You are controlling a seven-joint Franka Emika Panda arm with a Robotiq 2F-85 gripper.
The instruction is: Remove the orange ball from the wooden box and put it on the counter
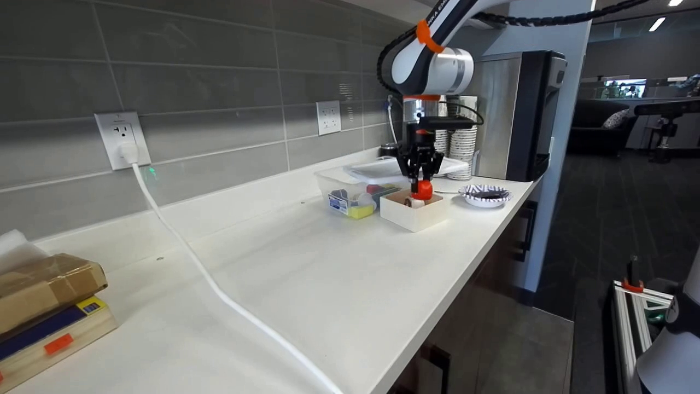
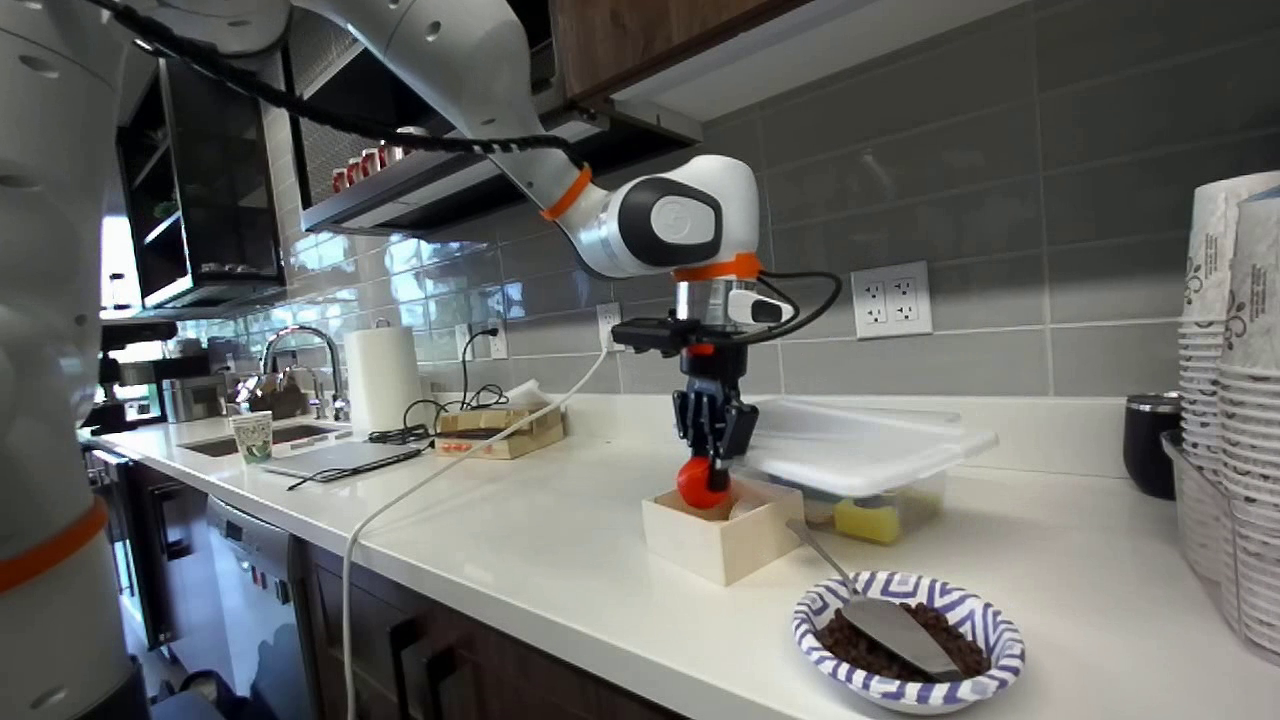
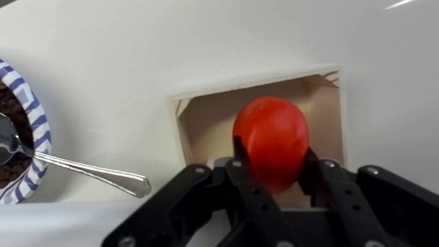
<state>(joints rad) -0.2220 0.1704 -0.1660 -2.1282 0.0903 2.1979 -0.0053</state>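
Note:
The orange ball, bright red-orange, shows in both exterior views (image 1: 424, 191) (image 2: 699, 485) and in the wrist view (image 3: 272, 133). My gripper (image 3: 274, 159) is shut on it, one black finger pressed on each side. The gripper points down over the wooden box (image 1: 411, 216) (image 2: 722, 548), and the ball is at about the height of the box's rim (image 3: 253, 83). I cannot tell whether the ball touches the box's wall. A small whitish object (image 1: 414, 203) lies in the box, partly hidden by the gripper in the wrist view. The box stands on the white counter (image 1: 306, 273).
A translucent tray (image 1: 342, 189) with a loose white lid (image 2: 860, 445) stands behind the box. A blue-and-white bowl (image 2: 815, 640) with dark beans and a metal utensil (image 2: 890, 630) stands near the front edge. A white cable (image 1: 229, 298) crosses the counter. Stacked cups (image 2: 1250, 470) stand at the far end.

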